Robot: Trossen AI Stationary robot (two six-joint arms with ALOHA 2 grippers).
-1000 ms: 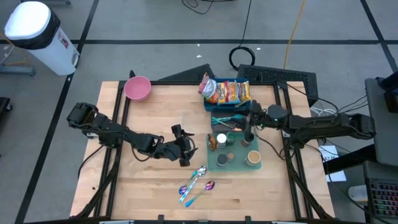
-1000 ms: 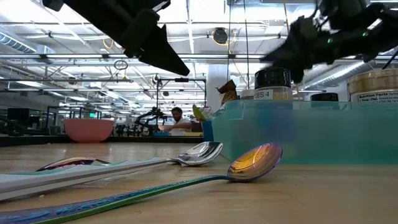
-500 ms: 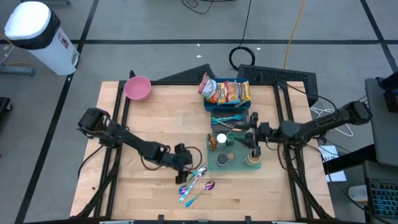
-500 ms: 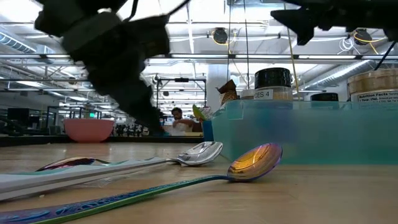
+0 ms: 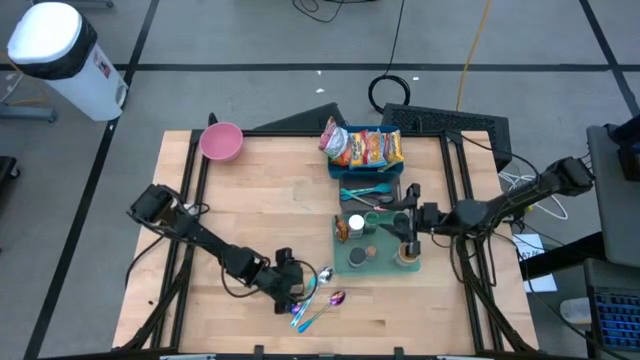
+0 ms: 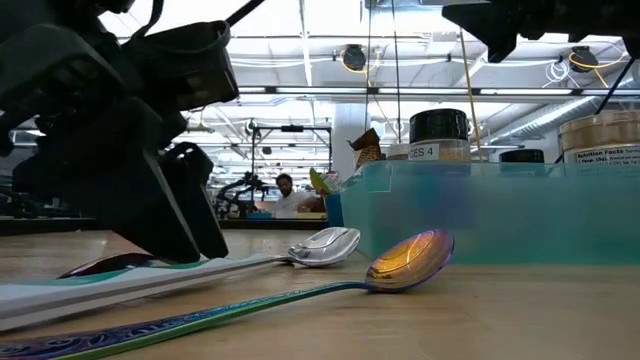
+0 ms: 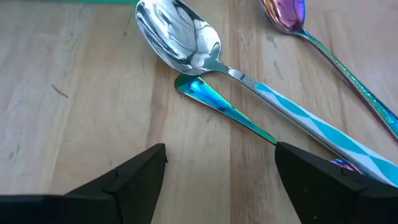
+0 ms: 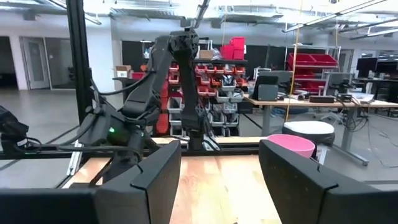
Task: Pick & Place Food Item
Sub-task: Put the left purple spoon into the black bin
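Note:
Snack packets (image 5: 364, 147) stand in a blue bin (image 5: 334, 168) at the table's far side. Three spoons lie near the front edge: a silver one (image 7: 180, 37) with a white and teal handle, an iridescent teal one (image 7: 208, 94) under it, and a purple-gold one (image 7: 283, 12). My left gripper (image 7: 217, 168) is open, slanting down low over the spoon handles, one finger on either side; whether it touches them I cannot tell. In the high view my left gripper (image 5: 290, 290) sits just left of the spoons. My right gripper (image 5: 404, 212) hangs open and empty over the green tray (image 5: 385, 262).
The green tray holds several jars, among them a tan-lidded one (image 5: 406, 252) and a white-lidded one (image 5: 355, 222). Teal utensils (image 5: 365, 190) lie between tray and bin. A pink bowl (image 5: 221, 141) stands at the far left corner. Bare wood spans the table's left half.
My left gripper has gone toward the table's near edge and down to the spoons, tipping from nearly level to pointing steeply down; its fingers stay open. My right gripper has swung a little toward the near edge over the tray and tipped upward, then held still.

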